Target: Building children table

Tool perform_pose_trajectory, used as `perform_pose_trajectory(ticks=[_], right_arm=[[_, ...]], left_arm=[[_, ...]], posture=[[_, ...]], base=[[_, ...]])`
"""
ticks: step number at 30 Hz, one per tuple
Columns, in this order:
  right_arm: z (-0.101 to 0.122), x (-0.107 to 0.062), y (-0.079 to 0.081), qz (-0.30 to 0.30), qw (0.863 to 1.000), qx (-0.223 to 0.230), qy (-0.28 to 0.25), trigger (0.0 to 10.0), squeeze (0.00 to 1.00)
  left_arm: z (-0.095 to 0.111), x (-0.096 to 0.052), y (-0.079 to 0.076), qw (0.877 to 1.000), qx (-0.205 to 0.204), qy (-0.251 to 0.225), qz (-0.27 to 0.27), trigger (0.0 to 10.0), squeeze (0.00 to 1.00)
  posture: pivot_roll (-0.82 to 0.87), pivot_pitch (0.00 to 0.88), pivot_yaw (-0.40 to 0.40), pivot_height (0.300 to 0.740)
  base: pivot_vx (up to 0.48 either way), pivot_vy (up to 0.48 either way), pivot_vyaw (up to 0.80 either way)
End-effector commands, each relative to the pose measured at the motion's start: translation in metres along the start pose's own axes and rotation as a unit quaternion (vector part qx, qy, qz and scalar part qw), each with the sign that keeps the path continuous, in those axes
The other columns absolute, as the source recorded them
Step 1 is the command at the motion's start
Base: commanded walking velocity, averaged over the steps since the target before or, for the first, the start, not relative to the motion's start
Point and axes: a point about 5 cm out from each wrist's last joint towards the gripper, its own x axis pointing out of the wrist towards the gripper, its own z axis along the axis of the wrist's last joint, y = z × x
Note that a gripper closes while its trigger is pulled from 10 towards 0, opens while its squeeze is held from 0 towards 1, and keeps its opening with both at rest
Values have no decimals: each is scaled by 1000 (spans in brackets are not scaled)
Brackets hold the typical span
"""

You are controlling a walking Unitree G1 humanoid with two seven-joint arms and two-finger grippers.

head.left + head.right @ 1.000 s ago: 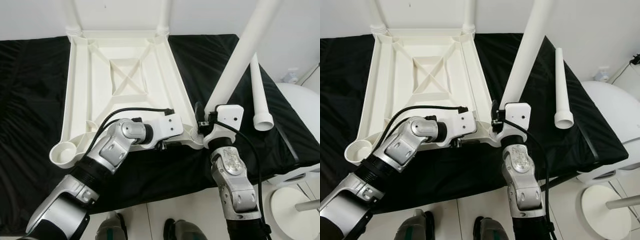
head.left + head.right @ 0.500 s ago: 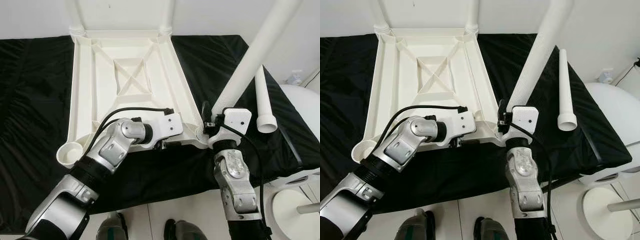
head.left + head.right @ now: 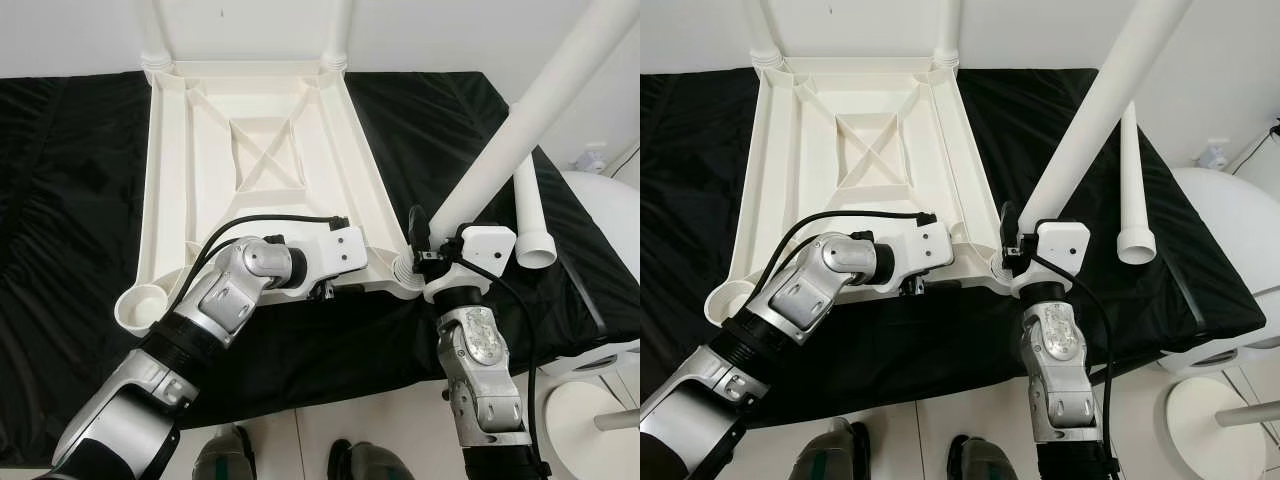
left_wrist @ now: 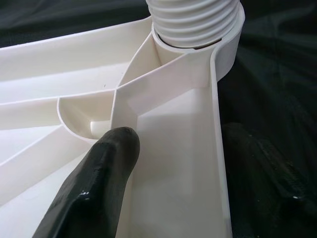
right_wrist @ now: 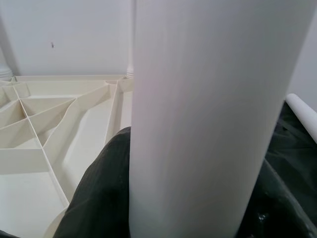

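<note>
Black cloth (image 3: pixel 60 200) covers the work surface, and behind it stands a plain white wall (image 3: pixel 1060 30).

On this cloth the right gripper (image 3: pixel 432 238) is closed around the lower part of a long white table leg (image 3: pixel 520 130). In the right wrist view its black fingers (image 5: pixel 99 198) press on both sides of the white tube. The leg leans away to the robot's right and upward, and its threaded end (image 4: pixel 193 20) sits in the round socket (image 3: pixel 405 275) at the near right corner of the table top (image 3: pixel 250 160).

The left gripper (image 3: pixel 325 291) is at the near edge of the same table top, just beside that corner. In the left wrist view one black finger (image 4: pixel 99 183) lies inside the tray-like underside, against a rib, and the other finger is on the outer side of the rim, over the cloth. So the rim wall is between the two fingers, but I cannot tell if they really press it.

Going outward, the table top lies upside down, with its ribs and a crossed frame in the middle facing up. Two legs (image 3: pixel 150 30) already stand in the far corners. The near left corner socket (image 3: pixel 140 305) has no leg in it. One more loose leg (image 3: pixel 530 210) lies on the cloth at the robot's right, well apart from the table top. Beside the cloth, at the far right, a white round object (image 3: pixel 605 205) is partly visible.
</note>
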Motion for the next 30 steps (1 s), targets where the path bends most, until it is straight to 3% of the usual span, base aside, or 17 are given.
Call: perform_pose_trajectory(ticks=[1,19,30], right_arm=[[-52,-19,-20,-53,988,-21,144,10000,0],[-46,-17,-29,-138,984,-45,105,10000,0],[-43,-14,-30,-131,986,-42,93,10000,0]], left_arm=[[3,-2,4,1000,7,-1,4,10000,0],[4,-3,6,1000,7,-3,6,10000,0],[4,-2,6,1000,8,-4,5,10000,0]], posture=[[0,130,-36,740],[1,128,-39,740],[0,120,-40,740]], base=[[0,0,0],[0,0,0],[0,0,0]])
